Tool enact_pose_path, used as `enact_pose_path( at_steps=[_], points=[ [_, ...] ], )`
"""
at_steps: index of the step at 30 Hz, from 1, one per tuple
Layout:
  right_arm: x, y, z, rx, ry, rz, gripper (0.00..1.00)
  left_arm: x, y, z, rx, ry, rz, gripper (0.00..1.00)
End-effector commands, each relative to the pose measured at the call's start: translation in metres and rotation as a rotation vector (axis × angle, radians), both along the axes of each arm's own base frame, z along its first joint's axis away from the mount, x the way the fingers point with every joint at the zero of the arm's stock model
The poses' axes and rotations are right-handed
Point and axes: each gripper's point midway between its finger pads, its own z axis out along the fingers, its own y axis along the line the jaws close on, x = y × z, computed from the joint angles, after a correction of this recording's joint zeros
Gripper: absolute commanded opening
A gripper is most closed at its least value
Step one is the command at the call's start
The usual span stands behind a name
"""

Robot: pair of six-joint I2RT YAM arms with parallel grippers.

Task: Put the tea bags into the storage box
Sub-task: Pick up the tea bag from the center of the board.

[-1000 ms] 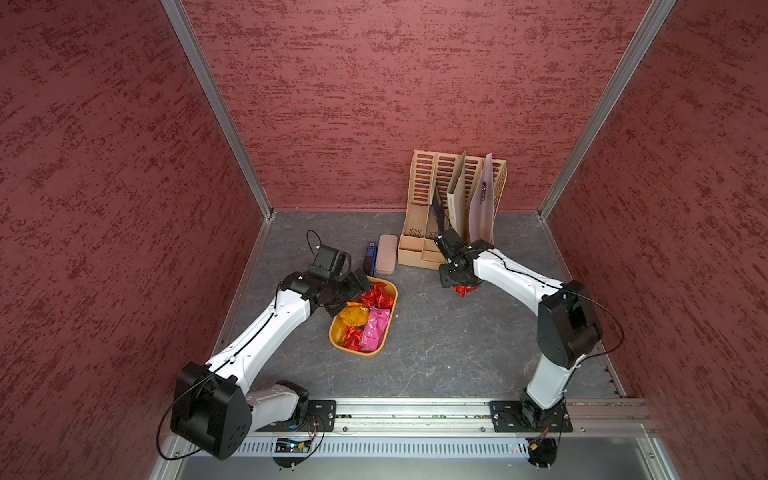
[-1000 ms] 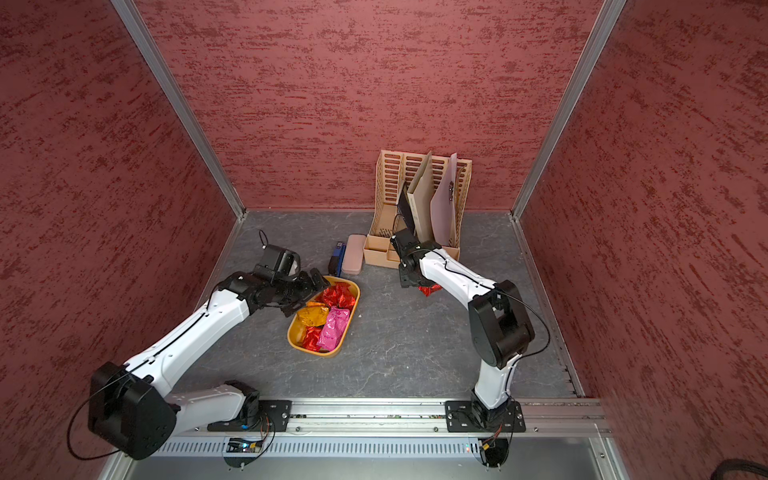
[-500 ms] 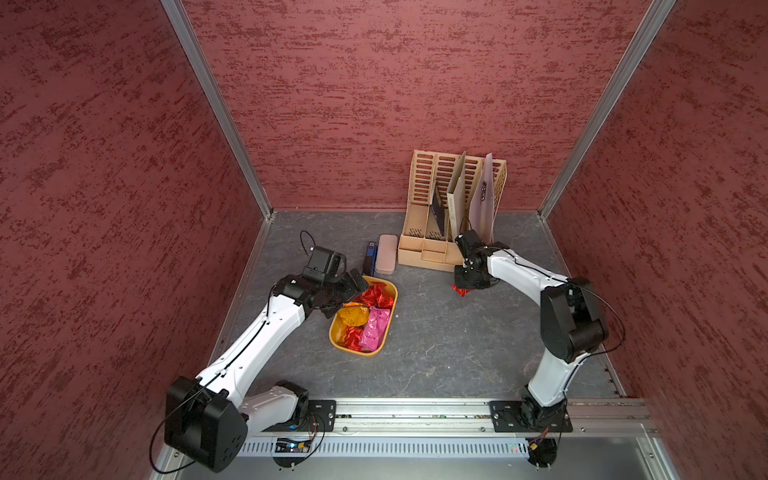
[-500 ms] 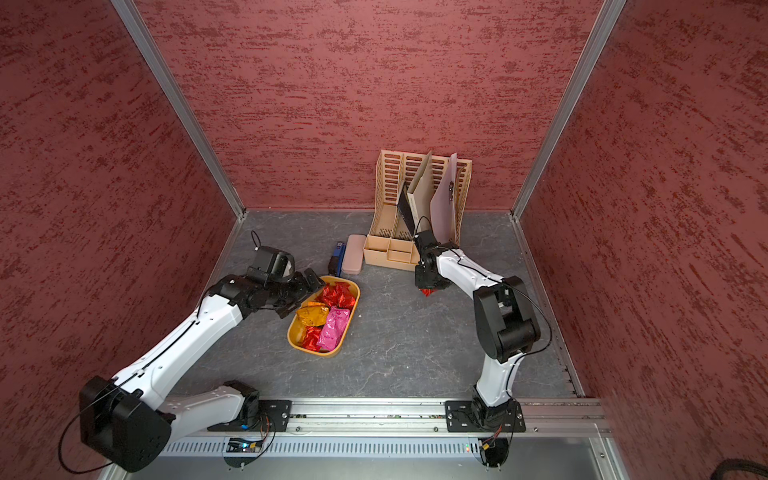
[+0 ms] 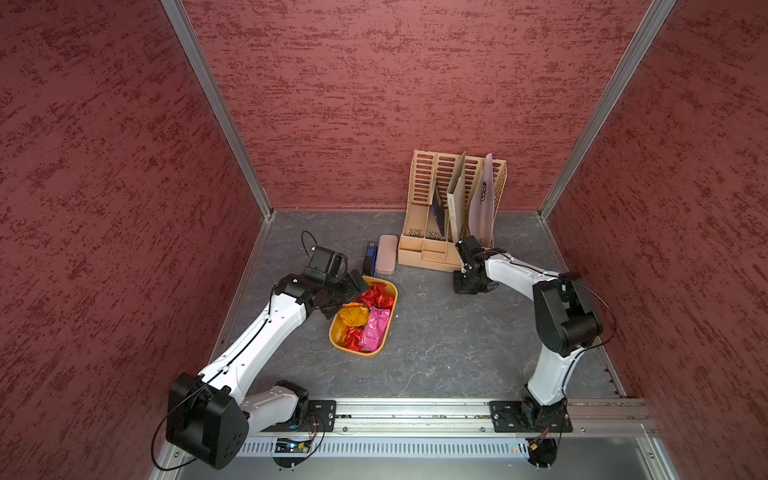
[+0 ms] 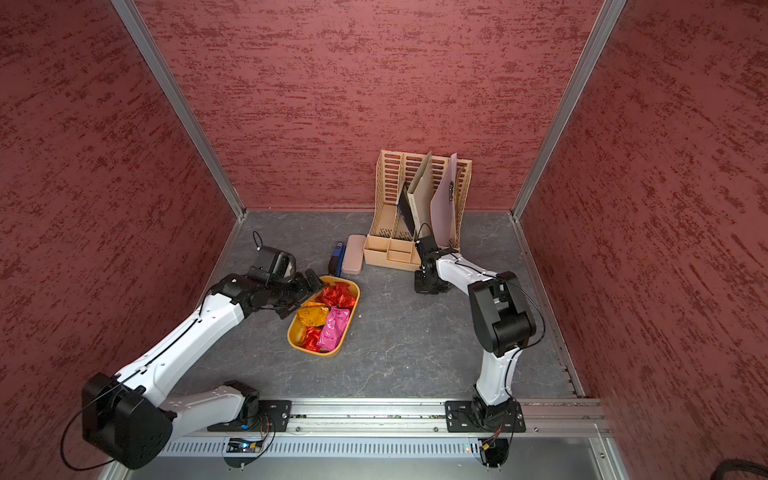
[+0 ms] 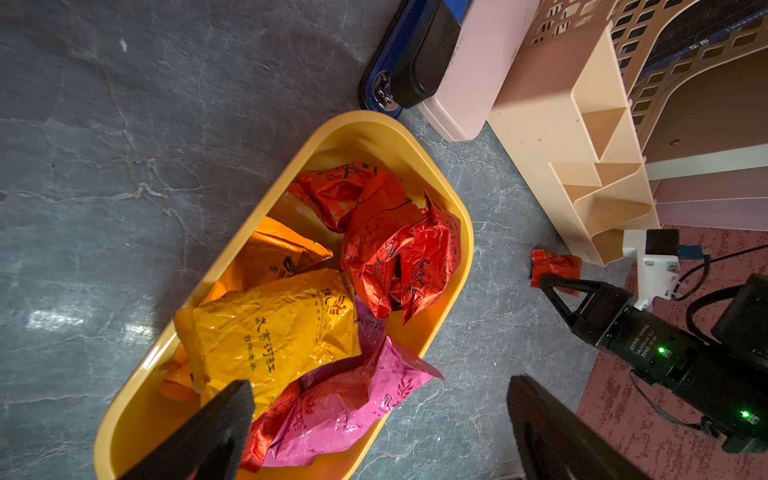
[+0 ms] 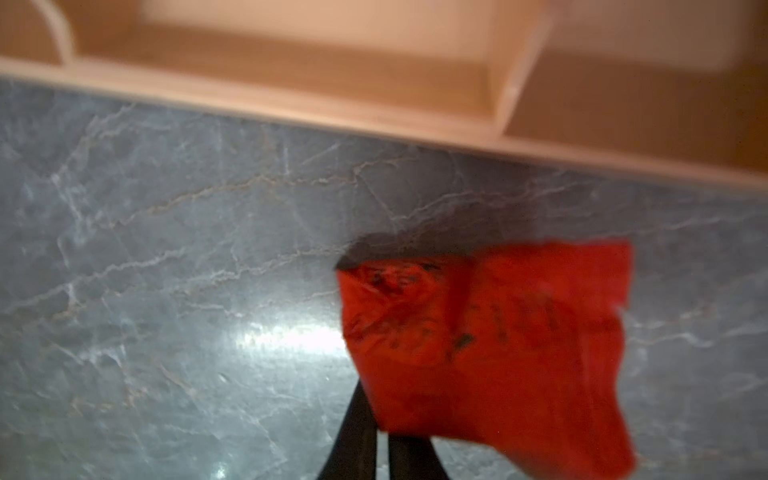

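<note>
Moved since a second ago: right arm, carried a little toward the right edge of the bench along the front of the file organizer. It has been lowered over the stray red tea bag, which is now hidden beneath the wrist in both top views. Left arm: wrist hardly shifted.

Step in hand: pick-up of what is judged the last loose packet, since no other is seen outside the box.

Right jaws: brought fully together, with an edge of the stray red tea bag pinched at their tips. Whether it is yet clear of the bench cannot be told.

Location of task items:
- Stray red tea bag: near the far edge, just before the organizer's right front corner.
- Storage box: left of the bench's middle, well apart from that packet.
- Tea bags: red, orange and pink, heaped inside the box.

Next move required: a lift clear of the organizer's low front, a carry toward the left edge, and a release over the box. So thin an edge grip is judged liable to slip.

Pose:
- Right arm: reached forward, forearm laid low, wrist turned down.
- Left arm: stretched to the box's far-left corner, with the left jaws held wide and nothing between them.
</note>
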Motion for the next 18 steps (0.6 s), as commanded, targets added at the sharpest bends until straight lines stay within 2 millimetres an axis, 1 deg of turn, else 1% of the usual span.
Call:
enact_pose_path(
  at_steps=[1,4,6,8,11,13,18],
  points=[
    [-0.001,0.002,0.004,0.032,-0.014,-0.002,0.0,-0.005,0.009,0.001,0.024,-0.007,0.012,1.0],
    [-0.011,0.007,0.023,0.094,-0.036,-0.006,0.0,-0.004,0.009,0.002,0.015,-0.015,0.015,1.0],
    [-0.019,0.021,0.04,0.184,-0.054,0.01,0.0,-0.004,0.008,0.003,0.007,-0.021,0.018,1.0],
    [-0.034,0.049,0.063,0.314,-0.076,0.065,0.0,-0.003,0.008,0.003,-0.007,-0.026,0.025,1.0],
    [-0.06,0.093,0.093,0.422,-0.093,0.181,0.0,-0.005,0.011,0.003,-0.029,-0.032,0.047,1.0],
    [-0.081,0.123,0.107,0.452,-0.093,0.264,0.0,-0.007,0.013,0.003,-0.045,-0.035,0.063,1.0],
    [-0.126,0.188,0.128,0.512,-0.093,0.412,0.0,-0.022,0.023,0.0,-0.049,-0.031,0.088,1.0]
  ],
)
